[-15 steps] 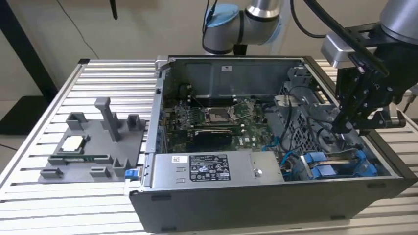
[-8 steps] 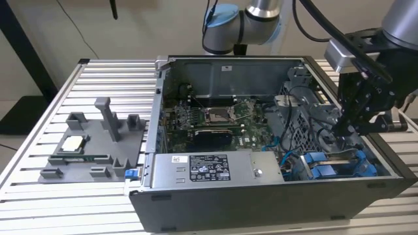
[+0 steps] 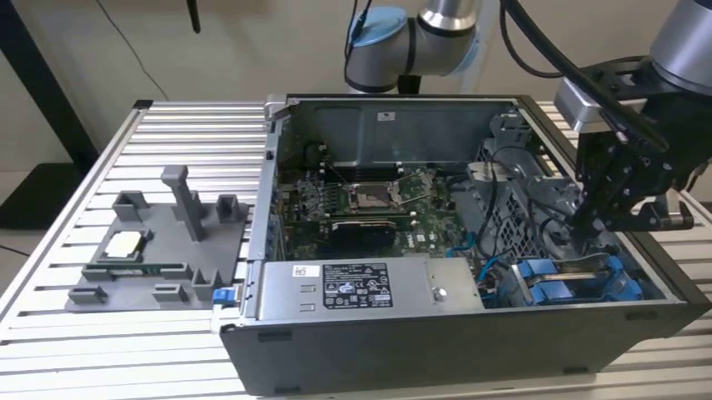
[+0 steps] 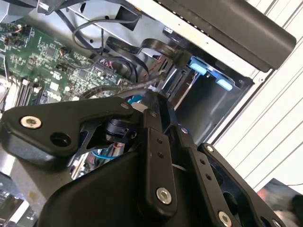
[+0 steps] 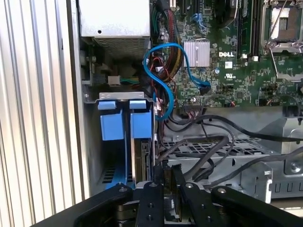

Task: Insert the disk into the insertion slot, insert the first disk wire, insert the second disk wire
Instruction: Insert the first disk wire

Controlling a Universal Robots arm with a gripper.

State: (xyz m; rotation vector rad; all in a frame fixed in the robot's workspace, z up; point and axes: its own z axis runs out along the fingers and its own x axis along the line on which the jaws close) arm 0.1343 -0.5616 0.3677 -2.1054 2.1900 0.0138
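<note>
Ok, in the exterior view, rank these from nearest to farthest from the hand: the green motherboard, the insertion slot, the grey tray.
1. The insertion slot, close by the hand, on the exterior view's right.
2. The green motherboard, near the middle of the view.
3. The grey tray, far off on the exterior view's left.

An open computer case (image 3: 445,350) sits on the slatted bench (image 3: 189,142). The black gripper (image 3: 588,223) hangs inside it at the exterior view's right, just above the blue-fitted insertion slot (image 3: 548,279). A grey moulded tray (image 3: 133,279) lies beside the case, at the exterior view's left.
</note>
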